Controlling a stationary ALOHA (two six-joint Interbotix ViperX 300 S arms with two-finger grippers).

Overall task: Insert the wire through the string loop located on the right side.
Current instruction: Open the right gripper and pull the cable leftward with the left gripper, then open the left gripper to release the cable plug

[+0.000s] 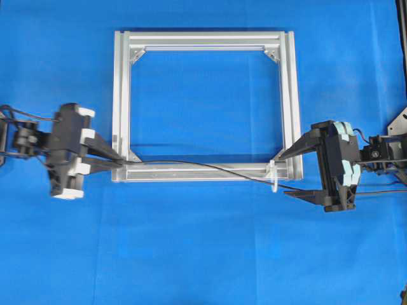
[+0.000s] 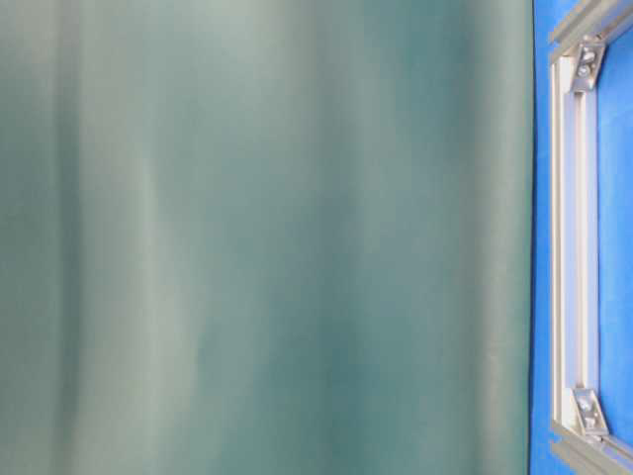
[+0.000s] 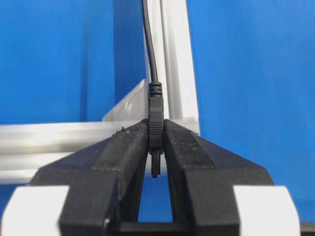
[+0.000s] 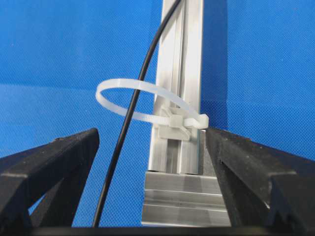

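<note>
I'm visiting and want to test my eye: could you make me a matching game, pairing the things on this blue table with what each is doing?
Things:
1. left gripper
2. right gripper
3. wire
4. string loop

States:
A. fastened to the silver frame
B. open, holding nothing
C. passes through the white ring
D. shut on the plug end

Pairs: 1-D, 2-B, 3-C, 4-A

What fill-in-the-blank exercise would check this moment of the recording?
1. The left gripper is shut on the wire's ____ end.
2. The wire passes ____ the string loop.
3. The right gripper's jaws stand ____.
4. The silver frame lies on a ____ cloth.

Missing: plug; through; open; blue
</note>
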